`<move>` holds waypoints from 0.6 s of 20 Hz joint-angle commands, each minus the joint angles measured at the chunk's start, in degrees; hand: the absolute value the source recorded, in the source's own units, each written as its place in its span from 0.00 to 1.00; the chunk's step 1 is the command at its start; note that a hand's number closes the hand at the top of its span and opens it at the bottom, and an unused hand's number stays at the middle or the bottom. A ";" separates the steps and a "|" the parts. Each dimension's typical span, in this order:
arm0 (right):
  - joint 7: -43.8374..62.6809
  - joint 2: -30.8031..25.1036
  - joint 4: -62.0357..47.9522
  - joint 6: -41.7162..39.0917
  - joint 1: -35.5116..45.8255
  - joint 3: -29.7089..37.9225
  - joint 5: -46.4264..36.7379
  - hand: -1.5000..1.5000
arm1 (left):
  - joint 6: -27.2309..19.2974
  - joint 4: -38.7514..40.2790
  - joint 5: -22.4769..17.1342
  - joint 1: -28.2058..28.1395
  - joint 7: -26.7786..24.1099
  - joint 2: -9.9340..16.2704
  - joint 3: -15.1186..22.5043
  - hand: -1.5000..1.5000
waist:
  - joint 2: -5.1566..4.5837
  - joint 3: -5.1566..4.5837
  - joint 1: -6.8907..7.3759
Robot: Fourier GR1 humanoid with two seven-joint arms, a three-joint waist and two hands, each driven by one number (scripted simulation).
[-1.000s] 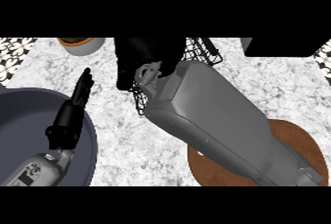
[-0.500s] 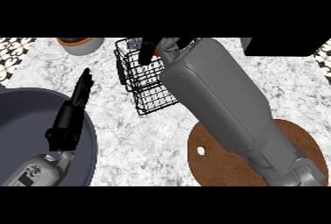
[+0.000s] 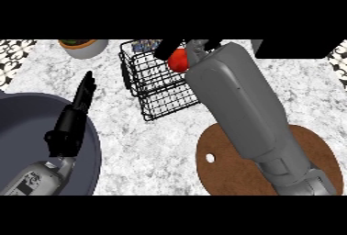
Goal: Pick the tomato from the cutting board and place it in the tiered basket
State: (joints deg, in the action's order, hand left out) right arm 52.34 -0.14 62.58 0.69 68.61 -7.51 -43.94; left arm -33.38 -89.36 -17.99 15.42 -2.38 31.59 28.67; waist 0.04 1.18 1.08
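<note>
Your right hand (image 3: 177, 47) grips the tomato (image 3: 179, 60) over the wire basket (image 3: 150, 87); your left hand (image 3: 76, 112) rests open, fingers straight, over the rim of the dark grey pan.

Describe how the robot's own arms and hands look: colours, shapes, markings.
Both forearms are smooth grey casings. The right forearm is broad and boxy, narrowing to a ribbed section near the lower edge. The left forearm carries small black markings. Each ends in a black hand: left hand slim, right hand mostly hidden.

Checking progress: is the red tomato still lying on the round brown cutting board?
No, the red tomato is over the black wire basket, in the right hand.
</note>
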 commanded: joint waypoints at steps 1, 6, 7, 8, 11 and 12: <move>2.40 0.14 4.06 7.44 -1.05 3.48 0.01 0.00 | -0.70 2.02 -0.90 -3.18 -2.76 -4.74 0.36 0.50 | -0.01 -1.21 -1.12; 5.57 -4.35 10.53 7.56 -5.21 7.67 -0.54 0.00 | -1.46 1.49 -1.46 -2.87 -0.75 -4.66 0.20 0.50 | 0.38 -1.16 -2.76; 5.53 -5.25 11.92 8.02 -6.86 9.07 -0.02 0.00 | -1.74 -0.32 -1.66 -2.70 0.43 -3.69 -0.30 0.50 | 0.44 -1.13 -2.59; 4.99 -6.49 14.84 7.86 -7.90 11.32 1.93 0.00 | -1.34 1.03 -2.03 -2.27 0.05 -3.81 -0.72 0.50 | 0.46 -1.11 -3.40; 5.64 -6.89 22.96 7.62 -14.44 13.32 4.10 0.00 | -2.38 1.63 -1.72 -3.36 -0.79 -3.68 -0.66 0.50 | 0.71 -1.10 -4.29; 2.96 -9.09 24.47 5.99 -17.47 15.57 6.94 0.00 | 0.86 -0.39 -4.23 -5.30 -2.32 -1.11 -2.54 0.50 | 0.61 -1.11 -3.56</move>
State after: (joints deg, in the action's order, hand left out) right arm 55.62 -6.40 79.02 7.55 58.11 4.01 -41.04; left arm -34.37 -89.81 -18.60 12.76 -3.40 32.85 27.65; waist 0.88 1.24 -1.75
